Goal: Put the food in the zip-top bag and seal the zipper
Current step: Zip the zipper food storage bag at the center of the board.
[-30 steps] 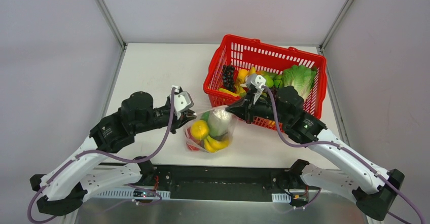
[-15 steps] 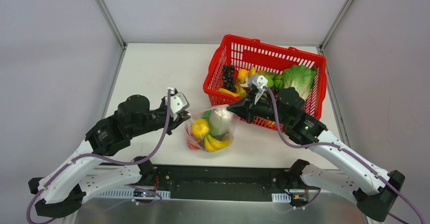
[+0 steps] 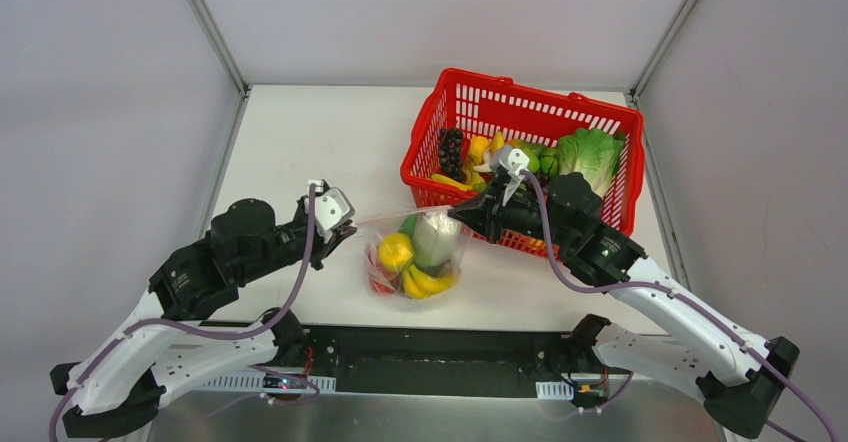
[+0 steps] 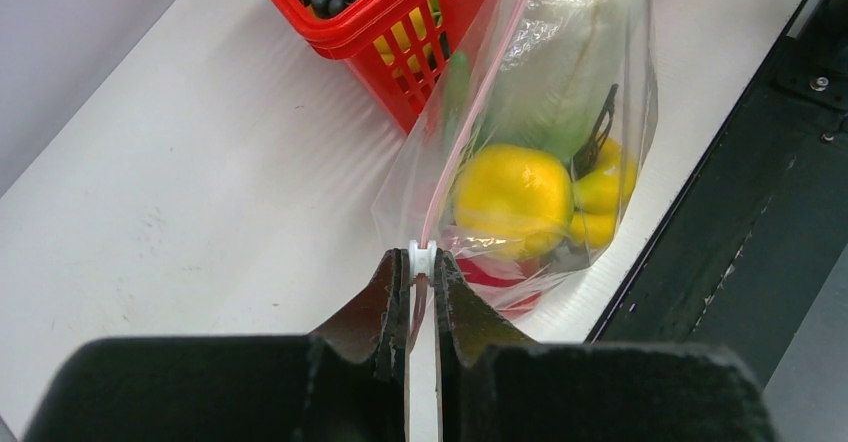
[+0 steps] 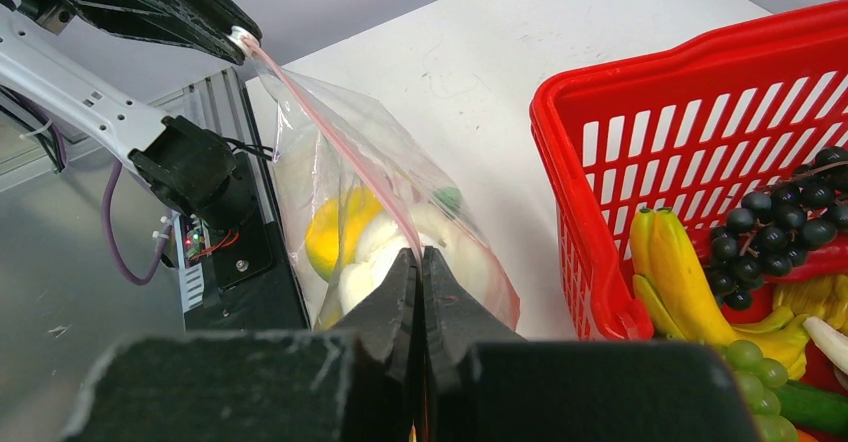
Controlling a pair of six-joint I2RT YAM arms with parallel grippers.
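Observation:
The clear zip-top bag hangs stretched between my two grippers above the table. Inside are a round yellow fruit, a banana bunch, a white oval piece and bits of green and red. My left gripper is shut on the white slider at the left end of the pink zipper. My right gripper is shut on the zipper strip at the bag's right end. The strip runs taut and straight between them.
The red mesh basket stands just behind the right gripper, holding lettuce, dark grapes, bananas and other toy food. Its near corner is close behind the bag. The black base rail lies in front of the bag's near side.
My left gripper has moved left, pulling the slider along the zipper; the bag's top edge is now longer and tauter. The right gripper has stayed put.

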